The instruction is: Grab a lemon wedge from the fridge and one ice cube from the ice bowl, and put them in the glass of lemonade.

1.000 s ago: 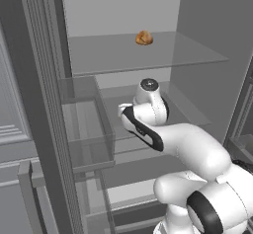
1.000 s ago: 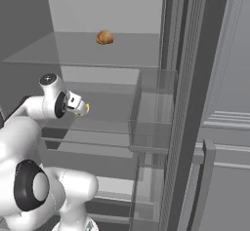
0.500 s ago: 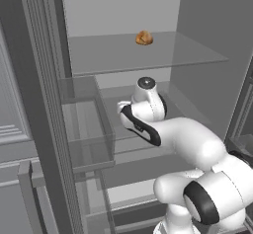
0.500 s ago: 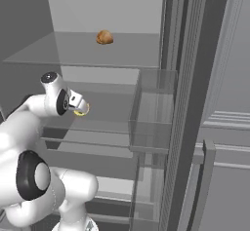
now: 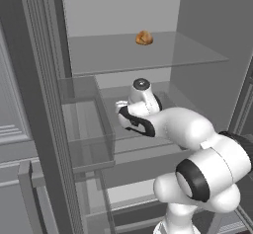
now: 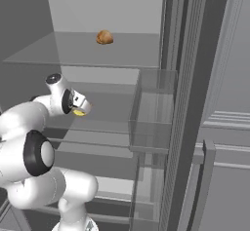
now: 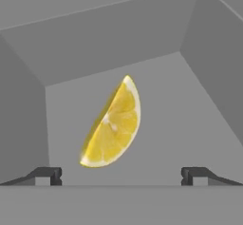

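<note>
- Left base view: my arm reaches into the open fridge point(image 5: 197, 11), onto the middle level below a clear shelf point(image 5: 163, 55). A small brown item point(image 5: 144, 38) sits on that upper shelf, toward the back. A clear door bin point(image 5: 86, 124) hangs to the left of my wrist. My hand points away from this camera, so I cannot tell the finger spacing from here.
- Right base view: the hand end of my arm points right and slightly down over the middle shelf. A bit of yellow, the lemon wedge point(image 6: 78, 112), shows just under the hand. The brown item point(image 6: 104, 37) lies on the shelf above, well apart from my hand. A clear door bin point(image 6: 154, 123) stands to the right, against the dark door edge.
- Hand view: my gripper point(image 7: 122, 175) stands fully open, its 2 fingertips point(image 7: 47, 175) far apart at the bottom corners, holding nothing. The lemon wedge point(image 7: 113, 126) lies on the light grey middle shelf, ahead of and between the tips, touching neither. It is tilted, its rind curving to the right and its pale inner edge on the left. Grey walls rise on 3 sides around it.
</note>
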You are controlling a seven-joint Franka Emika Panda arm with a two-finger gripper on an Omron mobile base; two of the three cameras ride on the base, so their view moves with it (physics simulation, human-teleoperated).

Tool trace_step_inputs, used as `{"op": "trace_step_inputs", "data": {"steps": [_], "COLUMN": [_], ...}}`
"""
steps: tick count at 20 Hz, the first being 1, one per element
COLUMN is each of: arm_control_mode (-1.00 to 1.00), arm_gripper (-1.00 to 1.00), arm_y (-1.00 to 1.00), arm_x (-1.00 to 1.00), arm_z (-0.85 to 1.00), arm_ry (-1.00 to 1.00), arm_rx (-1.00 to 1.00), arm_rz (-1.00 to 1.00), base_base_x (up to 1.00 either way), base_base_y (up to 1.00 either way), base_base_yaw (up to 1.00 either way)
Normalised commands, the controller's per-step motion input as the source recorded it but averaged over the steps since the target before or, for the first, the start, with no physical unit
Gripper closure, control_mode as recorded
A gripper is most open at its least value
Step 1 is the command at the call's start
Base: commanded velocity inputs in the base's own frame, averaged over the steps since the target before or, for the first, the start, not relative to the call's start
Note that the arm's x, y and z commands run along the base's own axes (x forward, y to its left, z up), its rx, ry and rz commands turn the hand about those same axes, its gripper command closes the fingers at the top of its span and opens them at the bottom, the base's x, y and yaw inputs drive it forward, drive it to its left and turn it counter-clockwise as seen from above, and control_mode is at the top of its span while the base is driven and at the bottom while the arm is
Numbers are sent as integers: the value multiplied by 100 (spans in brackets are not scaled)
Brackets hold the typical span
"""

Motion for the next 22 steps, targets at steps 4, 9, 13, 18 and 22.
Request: {"op": "trace_step_inputs", "data": {"steps": [4,9,13,18,22], "arm_control_mode": [-100,-100,-100,-100,-100], "arm_gripper": [-100,-100,-100,-100,-100], "arm_y": [-3,-13,-3,0,0], "arm_x": [18,28,19,0,0], "arm_z": [-6,0,-3,-25,-34], "arm_ry": [4,6,7,10,6], "arm_rx": [0,0,0,0,0], "arm_rz": [0,0,0,0,-1], "base_base_x": [0,0,0,0,0], "base_base_y": [0,0,0,0,0], "base_base_yaw": [0,0,0,0,0]}}
